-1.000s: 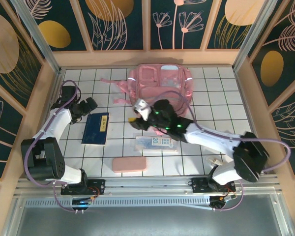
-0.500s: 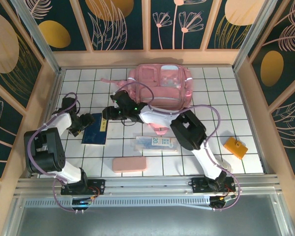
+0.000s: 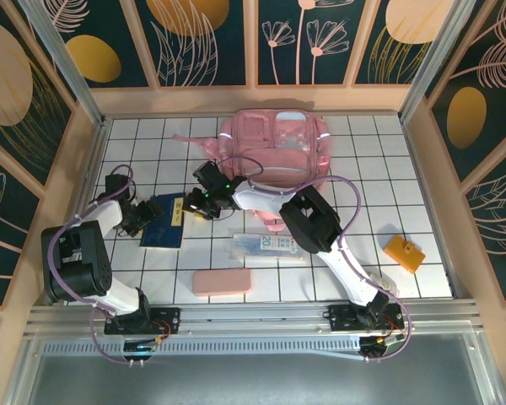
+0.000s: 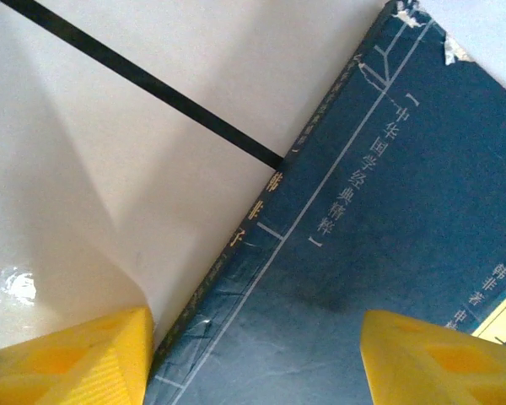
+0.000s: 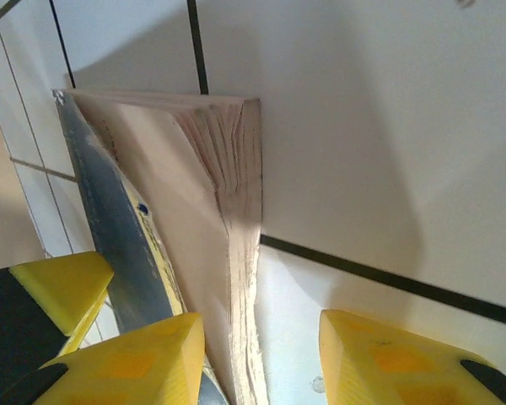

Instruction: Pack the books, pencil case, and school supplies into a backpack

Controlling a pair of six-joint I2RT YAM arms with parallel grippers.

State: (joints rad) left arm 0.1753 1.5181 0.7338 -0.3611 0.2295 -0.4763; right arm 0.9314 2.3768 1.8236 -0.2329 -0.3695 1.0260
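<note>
The book (image 3: 164, 232) lies on the tabletop (image 3: 363, 202), its long axis running away from me, near the backpack (image 3: 274, 139) but not in it. My left pincer (image 4: 253, 363) stands open astride the book's left long edge, gripping nothing. My right pincer (image 5: 261, 354) is part-open around the page edge at the far right corner, not clamped.

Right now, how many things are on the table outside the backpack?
5: navy book at left, clear packet in the middle, pink pencil case near the front, orange block at right, whitish item by my right arm's base. More may hide inside the backpack.
</note>
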